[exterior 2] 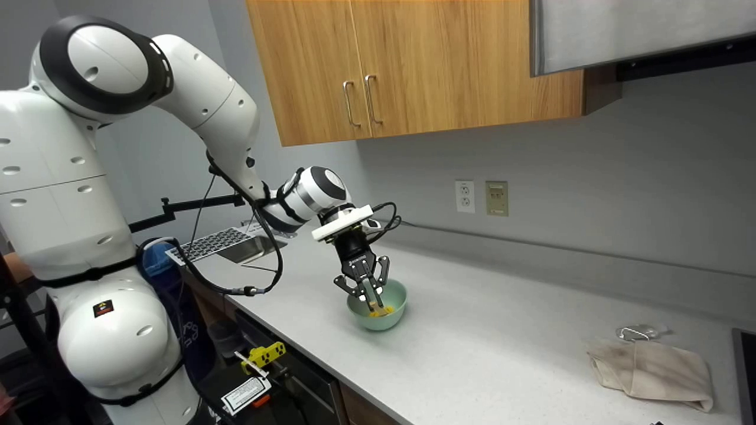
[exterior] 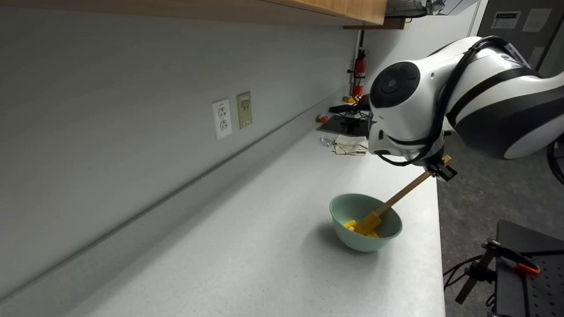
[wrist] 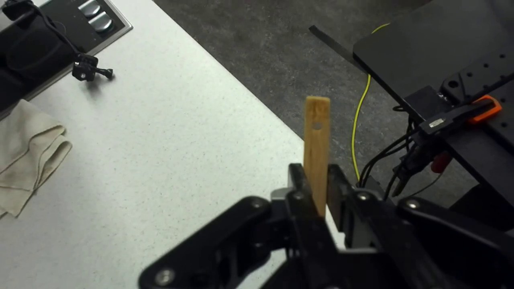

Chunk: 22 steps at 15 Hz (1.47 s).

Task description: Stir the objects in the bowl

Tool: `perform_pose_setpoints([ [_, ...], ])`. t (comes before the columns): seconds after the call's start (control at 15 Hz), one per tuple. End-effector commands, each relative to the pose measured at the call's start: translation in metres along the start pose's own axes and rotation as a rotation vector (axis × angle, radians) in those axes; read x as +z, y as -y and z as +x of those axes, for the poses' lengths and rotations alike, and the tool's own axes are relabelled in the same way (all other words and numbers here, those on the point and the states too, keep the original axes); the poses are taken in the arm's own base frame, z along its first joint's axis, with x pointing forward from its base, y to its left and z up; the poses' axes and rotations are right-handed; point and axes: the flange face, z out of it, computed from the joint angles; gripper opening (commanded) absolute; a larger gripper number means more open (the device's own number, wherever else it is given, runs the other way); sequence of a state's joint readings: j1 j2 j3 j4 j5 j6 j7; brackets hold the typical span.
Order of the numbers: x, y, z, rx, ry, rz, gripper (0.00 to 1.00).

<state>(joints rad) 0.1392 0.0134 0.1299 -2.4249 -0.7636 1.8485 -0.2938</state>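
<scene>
The pale mint-green bowl (exterior: 361,245) stands upright on the counter; it also shows in an exterior view (exterior 2: 383,324). Yellow-orange objects (exterior: 350,225) lie in the bottom of the bowl, partly hidden by the head of a spatula. The spatula has a yellow head and a long wooden handle (exterior: 404,192). It leans over the bowl's rim with its head down among the objects. My gripper (wrist: 315,170) is shut on the handle near its holed top end (wrist: 317,116). In an exterior view the gripper (exterior 2: 373,300) appears in front of the bowl. The bowl is out of the wrist view.
A folded beige cloth (exterior 2: 652,369) lies on the counter near a black cooktop (exterior: 346,125). A small black mount (wrist: 86,68) sits by the cooktop in the wrist view. Wooden cabinets (exterior 2: 425,71) hang above. The counter's open edge (exterior: 440,246) runs beside the bowl. A laptop (exterior 2: 215,243) sits behind the arm.
</scene>
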Motion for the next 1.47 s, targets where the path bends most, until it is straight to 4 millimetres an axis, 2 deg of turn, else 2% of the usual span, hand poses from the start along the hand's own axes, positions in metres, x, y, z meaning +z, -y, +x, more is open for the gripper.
perform_pose_setpoints([
  [0.0,-0.002,-0.004,0.004,-0.002,0.013,-0.017,0.04],
  [0.47,0.002,-0.001,0.015,-0.004,-0.124,0.061,0.04],
  [1.4,-0.003,-0.008,0.011,0.022,-0.044,-0.108,0.04],
])
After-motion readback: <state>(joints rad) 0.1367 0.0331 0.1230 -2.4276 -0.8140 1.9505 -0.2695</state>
